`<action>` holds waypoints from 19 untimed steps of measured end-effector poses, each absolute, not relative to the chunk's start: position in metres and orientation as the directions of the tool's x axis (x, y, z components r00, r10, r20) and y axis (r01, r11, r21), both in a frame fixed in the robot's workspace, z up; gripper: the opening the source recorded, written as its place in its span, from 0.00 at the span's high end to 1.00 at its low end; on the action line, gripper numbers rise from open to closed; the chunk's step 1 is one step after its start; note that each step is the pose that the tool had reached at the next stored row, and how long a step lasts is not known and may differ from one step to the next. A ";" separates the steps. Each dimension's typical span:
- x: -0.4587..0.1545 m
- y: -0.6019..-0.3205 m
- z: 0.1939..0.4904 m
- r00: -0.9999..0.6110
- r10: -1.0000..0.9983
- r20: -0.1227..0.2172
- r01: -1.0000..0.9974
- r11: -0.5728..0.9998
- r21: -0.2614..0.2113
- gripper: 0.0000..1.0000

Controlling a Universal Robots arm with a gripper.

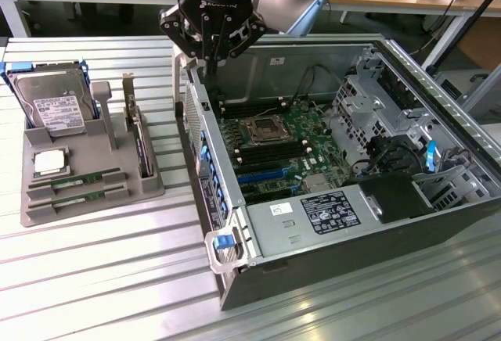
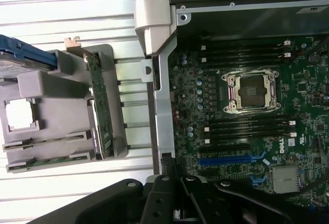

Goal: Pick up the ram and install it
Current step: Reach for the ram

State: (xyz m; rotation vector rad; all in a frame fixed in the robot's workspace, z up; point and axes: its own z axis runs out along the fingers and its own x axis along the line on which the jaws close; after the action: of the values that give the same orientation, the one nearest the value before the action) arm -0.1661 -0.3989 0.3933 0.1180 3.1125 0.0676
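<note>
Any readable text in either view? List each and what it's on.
"DELL": on the motherboard, printed sideways near its edge.
"ROBOTIQ": on the gripper body, only partly legible.
Too small to read: the label on the hard drive, and the labels on the power supply.

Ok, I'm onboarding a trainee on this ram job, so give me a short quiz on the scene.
1. True or false: two ram sticks lie in the tray.
2. The gripper, shut and holding nothing, hangs over: A the hard drive; B the case wall beside the tray; C the power supply.
3. What sits in the CPU socket?
Key: 1 true; 2 B; 3 nothing, it is empty; the CPU lies in the tray.
</note>
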 end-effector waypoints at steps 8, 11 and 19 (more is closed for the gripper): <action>-0.169 -0.399 0.393 -0.997 0.076 -0.024 0.075 0.996 0.044 0.89; -0.170 -0.399 0.393 -0.997 0.076 -0.024 0.075 0.996 0.044 0.89; -0.173 -0.399 0.393 -0.997 0.076 -0.024 0.075 0.996 0.044 0.89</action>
State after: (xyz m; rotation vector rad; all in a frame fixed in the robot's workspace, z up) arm -0.1726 -0.3989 0.3933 0.1180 3.1126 0.0675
